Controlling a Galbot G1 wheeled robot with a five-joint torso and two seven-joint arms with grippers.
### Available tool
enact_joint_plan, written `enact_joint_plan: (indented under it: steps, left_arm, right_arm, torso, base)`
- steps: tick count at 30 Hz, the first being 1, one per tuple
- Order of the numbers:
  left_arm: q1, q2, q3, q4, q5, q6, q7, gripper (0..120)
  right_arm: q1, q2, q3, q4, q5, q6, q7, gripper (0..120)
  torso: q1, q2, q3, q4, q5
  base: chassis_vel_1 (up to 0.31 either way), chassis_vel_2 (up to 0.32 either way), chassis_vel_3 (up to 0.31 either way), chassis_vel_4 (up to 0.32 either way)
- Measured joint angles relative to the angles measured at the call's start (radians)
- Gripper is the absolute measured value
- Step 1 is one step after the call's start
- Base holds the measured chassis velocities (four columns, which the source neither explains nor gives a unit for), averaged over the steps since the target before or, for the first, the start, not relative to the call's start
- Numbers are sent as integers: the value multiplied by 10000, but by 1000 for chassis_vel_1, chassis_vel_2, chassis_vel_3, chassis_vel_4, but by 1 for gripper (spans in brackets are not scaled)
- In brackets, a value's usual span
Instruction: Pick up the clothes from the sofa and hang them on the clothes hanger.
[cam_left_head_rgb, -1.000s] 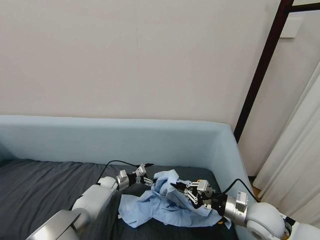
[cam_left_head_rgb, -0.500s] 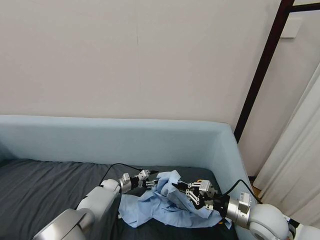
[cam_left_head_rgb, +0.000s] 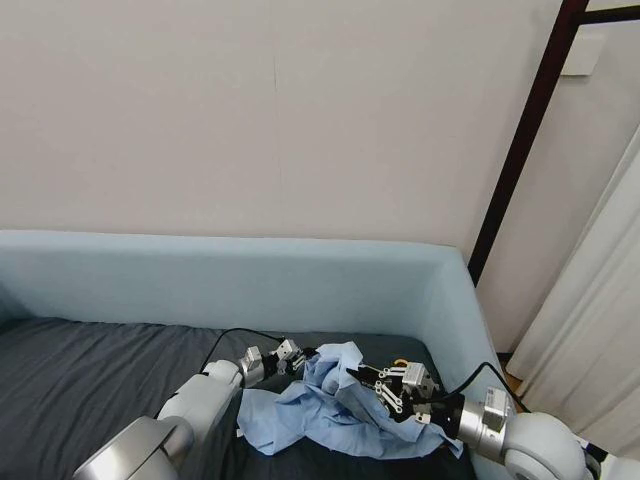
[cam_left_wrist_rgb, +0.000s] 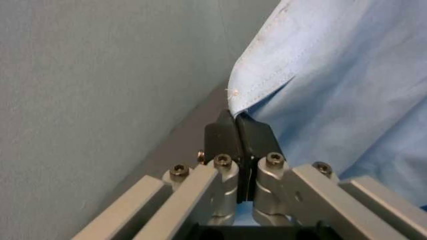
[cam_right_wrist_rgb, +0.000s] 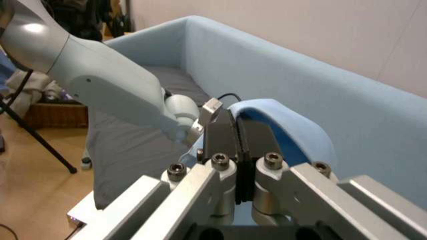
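Shirt (cam_left_head_rgb: 320, 415), light blue: crumpled on the dark seat (cam_left_head_rgb: 90, 380) at the right end of the sofa (cam_left_head_rgb: 300, 275), bulk sprawling toward the robot. Left gripper (cam_left_head_rgb: 296, 358): pads clamped on its hem corner, far-left side. Right gripper (cam_left_head_rgb: 365, 378): pinched onto a raised fold just beside, rightward.

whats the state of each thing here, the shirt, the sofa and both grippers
blue shirt: crumpled in a heap on the seat near the sofa's right end, its top bunched up between the two grippers
left gripper: shut on the blue shirt, pinching a stitched hem edge
right gripper: shut on the blue shirt, a fold of cloth at its tips
sofa: bears the shirt on its dark grey seat
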Motion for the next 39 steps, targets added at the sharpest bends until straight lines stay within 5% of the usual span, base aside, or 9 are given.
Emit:
enact_joint_plan:
  steps: [8, 13, 14, 19, 20, 25, 30, 35, 39]
  left_arm:
    - [255, 642, -456, -1329, -400, -307, -446, 0]
    - [851, 2302, -576, -4719, -756, -255, -2611, 0]
    - [851, 2302, -576, -4719, -756, -255, -2611, 0]
    - [1239, 3928, -460, -7935, -998, 822, -4794, 0]
    - [1239, 3928, -460, -7935, -998, 822, -4794, 0]
    - [914, 5133, -542, -10630, -1204, 2054, -7450, 0]
    - [498, 5645, -443, -11873, -1163, 2602, -8526, 0]
    - [-513, 6600, -569, -13447, -1842, 4522, -10386, 0]
    - [-1448, 7111, -367, -13703, -2460, 5280, -10986, 0]
  right_arm:
    - [-445, 105, 682, -153, 161, -9, 262, 0]
    - [-257, 513, 1106, -437, 1238, -354, 1362, 0]
    - [-257, 513, 1106, -437, 1238, -354, 1362, 0]
    - [84, 480, 1411, -142, 1853, -751, 2285, 0]
    - [84, 480, 1411, -142, 1853, -751, 2285, 0]
    - [578, -112, 2048, 584, 3145, -1278, 3358, 0]
    - [1174, -571, 2139, 964, 3172, -1574, 3760, 0]
    - [4716, -324, 293, 739, 4782, -2847, 5481, 0]
    - [7325, 261, -1012, -143, 6037, -3092, 6017, 0]
  torso:
    - [0, 0, 0, 3, -1]
    - [0, 0, 0, 1, -2]
    - [0, 0, 0, 1, -2]
    - [-1, 0, 0, 12, 3]
    - [-1, 0, 0, 12, 3]
    - [0, 0, 0, 0, 3]
    - [0, 0, 0, -4, -4]
    - [0, 0, 1, 4, -1]
    - [0, 1, 0, 8, -4]
  base:
    - [0, 0, 0, 0]
    - [0, 0, 0, 0]
    - [0, 0, 0, 0]
    - [0, 0, 0, 0]
    - [0, 0, 0, 0]
    - [0, 0, 0, 0]
    - [0, 0, 0, 0]
    - [0, 0, 0, 0]
    - [0, 0, 0, 0]
